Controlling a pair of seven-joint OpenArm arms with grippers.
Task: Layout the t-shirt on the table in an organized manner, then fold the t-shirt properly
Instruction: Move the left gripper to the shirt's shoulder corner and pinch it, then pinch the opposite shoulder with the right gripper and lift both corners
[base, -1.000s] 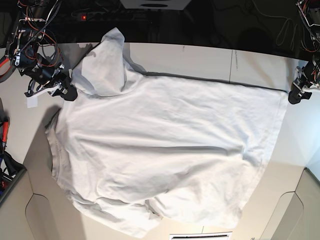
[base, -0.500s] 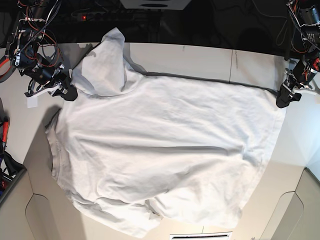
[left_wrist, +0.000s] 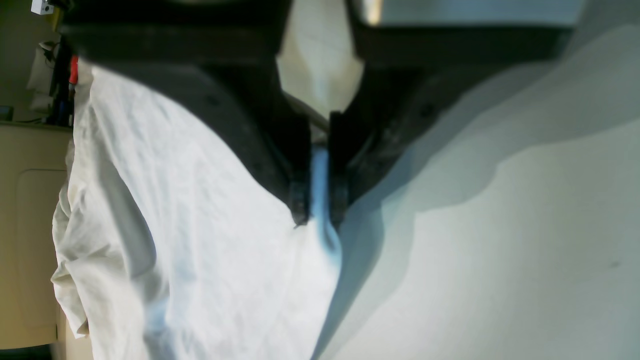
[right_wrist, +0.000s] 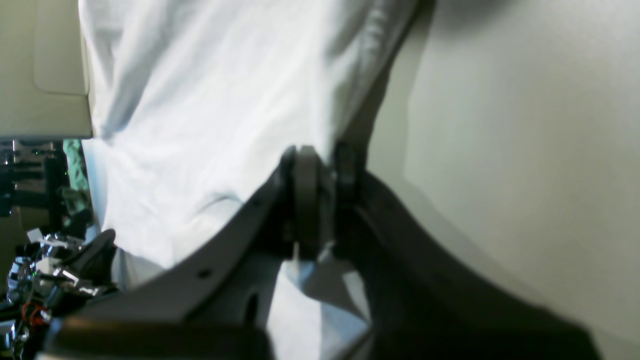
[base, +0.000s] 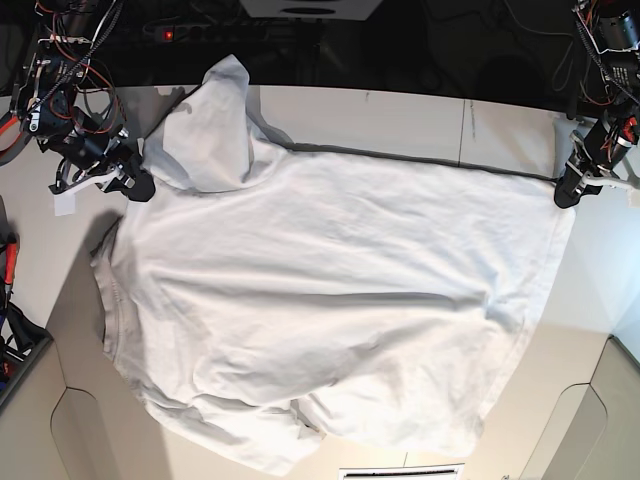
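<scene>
Far left, base view: my right gripper (base: 143, 188) is clamped on the t-shirt (base: 330, 260) at its left edge, up near the top corner. In the right wrist view the fingertips (right_wrist: 307, 200) pinch a narrow ridge of white cloth; the fabric runs on past both sides of the grip.

Just right of that grip, a bunched flap of the shirt sticks up toward the dark far edge of the table, soft creases in it.

Middle: shirt body lies spread over the white table (base: 400, 115), mostly flat, shallow wrinkles running across. Its upper edge slants gently down to the right. Lower edge is uneven, with a small fold at bottom center-left. The left side is rumpled.

Far right: my left gripper (base: 565, 198) has the shirt's upper right corner. Left wrist view shows the jaws closed on a thin fold of the edge, cloth hanging out below the tips, bare tabletop beside it. Both hands gripping, well apart, one per side.
</scene>
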